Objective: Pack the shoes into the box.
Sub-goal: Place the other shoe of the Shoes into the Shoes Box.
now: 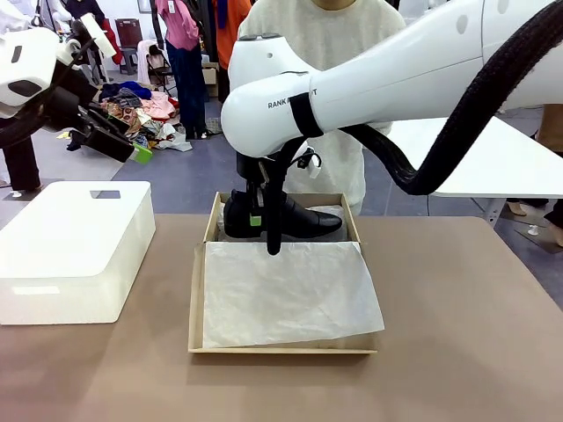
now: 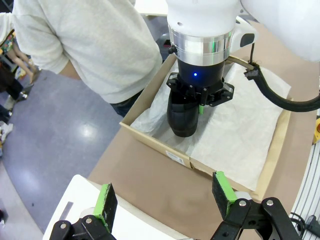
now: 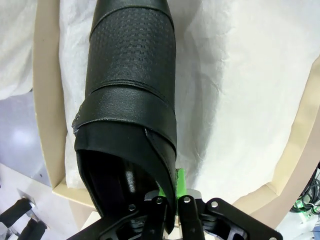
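One glossy black shoe is upright at the far end of the brown cardboard box, toe towards the right. My right gripper comes down from above and is shut on the shoe's heel rim. In the right wrist view the shoe stretches away from my right gripper over white tissue paper, with the jaws clamped on its collar wall. The left wrist view has the same shoe in the box. My left gripper hangs open, high at the left; its fingers hold nothing.
White tissue paper covers the near part of the box. A large white plastic box stands on the table at the left, under my left arm. A person in a light sweater stands at the far edge behind the box.
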`<action>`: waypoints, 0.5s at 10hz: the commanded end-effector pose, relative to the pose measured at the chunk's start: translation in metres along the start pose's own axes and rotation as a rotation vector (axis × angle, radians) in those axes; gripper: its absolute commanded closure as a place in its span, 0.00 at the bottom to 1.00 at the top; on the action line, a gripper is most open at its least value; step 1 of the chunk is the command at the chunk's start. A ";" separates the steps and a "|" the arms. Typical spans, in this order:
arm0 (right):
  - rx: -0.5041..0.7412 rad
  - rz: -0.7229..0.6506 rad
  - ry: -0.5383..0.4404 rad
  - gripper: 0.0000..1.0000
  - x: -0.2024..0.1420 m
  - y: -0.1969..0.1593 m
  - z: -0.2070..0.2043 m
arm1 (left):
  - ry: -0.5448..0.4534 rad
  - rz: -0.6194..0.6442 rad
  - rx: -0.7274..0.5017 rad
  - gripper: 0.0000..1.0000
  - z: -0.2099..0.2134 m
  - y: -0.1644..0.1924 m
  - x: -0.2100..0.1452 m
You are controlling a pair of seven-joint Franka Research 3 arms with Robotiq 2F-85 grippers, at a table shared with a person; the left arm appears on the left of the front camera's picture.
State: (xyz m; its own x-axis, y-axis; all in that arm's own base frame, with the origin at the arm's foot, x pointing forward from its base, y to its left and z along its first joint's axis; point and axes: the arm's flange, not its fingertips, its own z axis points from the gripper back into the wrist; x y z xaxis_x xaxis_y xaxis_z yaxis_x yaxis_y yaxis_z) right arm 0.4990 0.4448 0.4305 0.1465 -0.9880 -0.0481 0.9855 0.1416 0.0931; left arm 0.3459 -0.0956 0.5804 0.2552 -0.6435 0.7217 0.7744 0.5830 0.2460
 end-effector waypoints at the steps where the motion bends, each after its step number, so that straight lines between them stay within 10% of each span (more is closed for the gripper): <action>1: -0.004 -0.036 0.023 1.00 0.003 -0.005 -0.008 | -0.015 -0.005 0.000 0.00 -0.001 0.001 0.000; 5: -0.038 -0.034 0.015 1.00 0.002 -0.006 -0.022 | -0.015 -0.005 0.000 0.00 -0.001 0.001 0.000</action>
State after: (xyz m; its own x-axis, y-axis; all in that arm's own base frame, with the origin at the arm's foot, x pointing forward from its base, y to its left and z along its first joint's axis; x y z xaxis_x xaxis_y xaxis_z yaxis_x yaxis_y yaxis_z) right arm 0.4984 0.4445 0.4082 0.1287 -0.9901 -0.0568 0.9910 0.1262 0.0457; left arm 0.3459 -0.0956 0.5804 0.2552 -0.6435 0.7217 0.7744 0.5830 0.2460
